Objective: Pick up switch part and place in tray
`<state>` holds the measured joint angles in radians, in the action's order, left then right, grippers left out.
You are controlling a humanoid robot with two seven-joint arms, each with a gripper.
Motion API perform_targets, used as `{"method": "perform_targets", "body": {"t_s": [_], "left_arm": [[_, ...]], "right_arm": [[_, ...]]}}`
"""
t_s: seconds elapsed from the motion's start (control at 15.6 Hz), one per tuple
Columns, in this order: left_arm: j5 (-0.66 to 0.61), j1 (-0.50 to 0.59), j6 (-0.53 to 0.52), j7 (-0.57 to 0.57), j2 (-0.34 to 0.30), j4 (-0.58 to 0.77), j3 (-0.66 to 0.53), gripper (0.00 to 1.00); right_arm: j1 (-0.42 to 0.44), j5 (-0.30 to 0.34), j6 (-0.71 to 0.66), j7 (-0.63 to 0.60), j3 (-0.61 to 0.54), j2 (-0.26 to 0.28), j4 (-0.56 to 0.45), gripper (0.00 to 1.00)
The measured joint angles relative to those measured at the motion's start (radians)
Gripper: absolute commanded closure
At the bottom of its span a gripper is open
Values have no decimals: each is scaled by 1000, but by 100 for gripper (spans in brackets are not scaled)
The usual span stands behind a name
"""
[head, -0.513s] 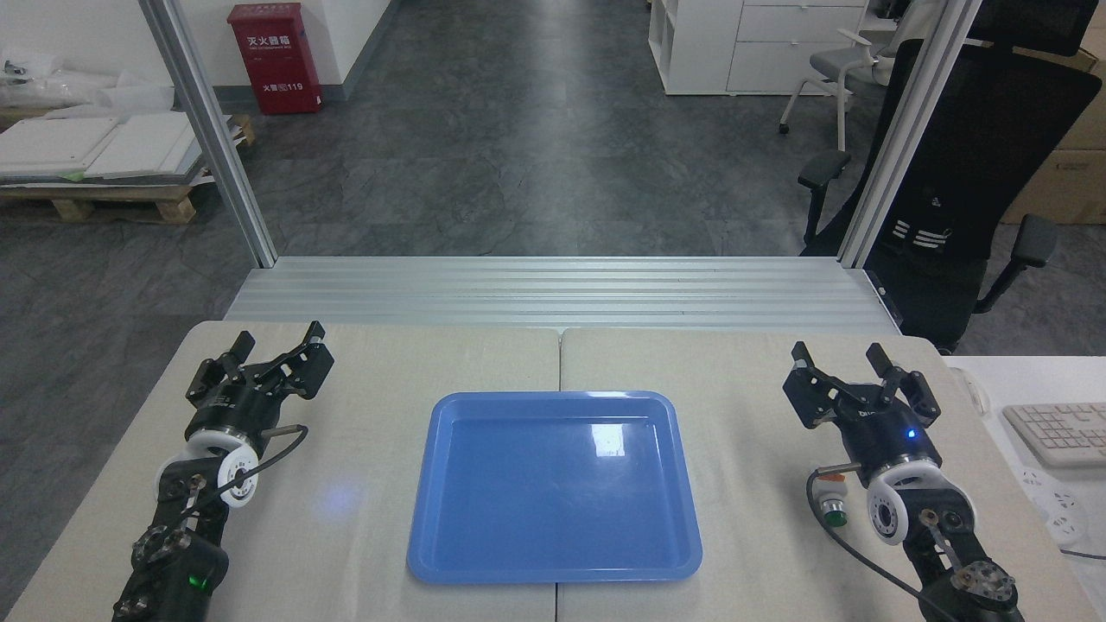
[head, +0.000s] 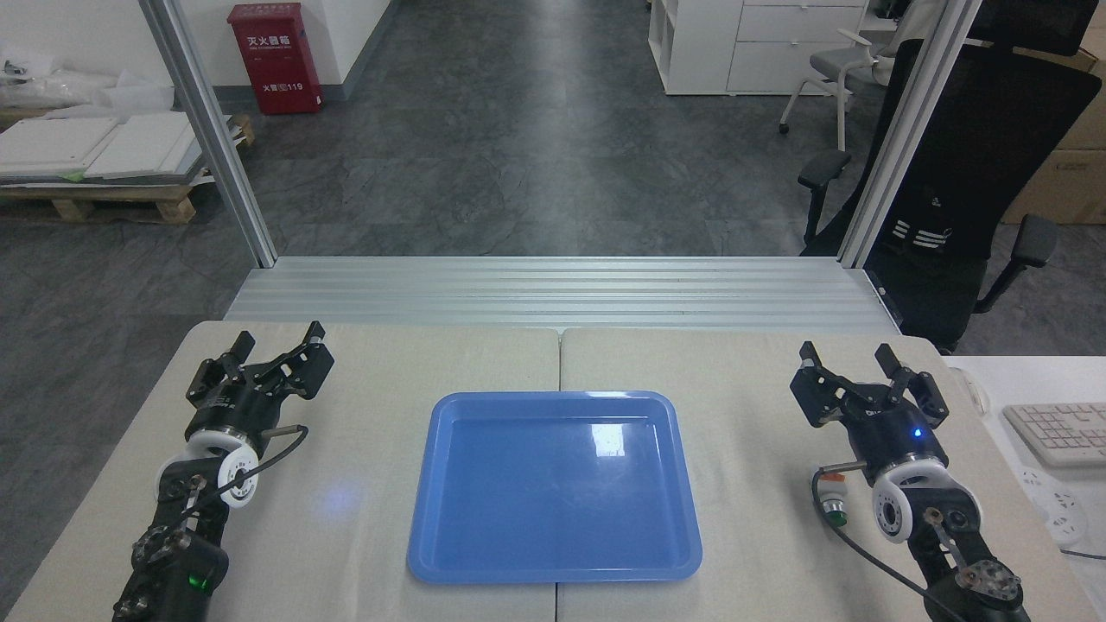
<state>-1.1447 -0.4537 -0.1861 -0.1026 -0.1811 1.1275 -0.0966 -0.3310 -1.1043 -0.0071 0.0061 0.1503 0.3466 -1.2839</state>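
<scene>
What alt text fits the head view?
An empty blue tray sits centred on a beige table, with an open tool on each side, left tool and right tool. The green-capped switch part lies beside the right arm.

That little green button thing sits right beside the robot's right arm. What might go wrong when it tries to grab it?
The switch part lies on the table close to the right arm's wrist and cable, behind the open right gripper. Reaching back for it, the arm may nudge it or the cable may drag it. It is far smaller than the gripper, so the fingers might miss or pinch it askew. It must then clear the raised rim of the tray.
</scene>
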Motion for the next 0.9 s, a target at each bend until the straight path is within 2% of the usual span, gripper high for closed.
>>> {"method": "perform_targets", "body": {"t_s": [0.9], "left_arm": [[0, 0, -1, 0, 0, 0, 0, 0]], "right_arm": [[5, 0, 0, 0, 0, 6, -3, 1]]}}
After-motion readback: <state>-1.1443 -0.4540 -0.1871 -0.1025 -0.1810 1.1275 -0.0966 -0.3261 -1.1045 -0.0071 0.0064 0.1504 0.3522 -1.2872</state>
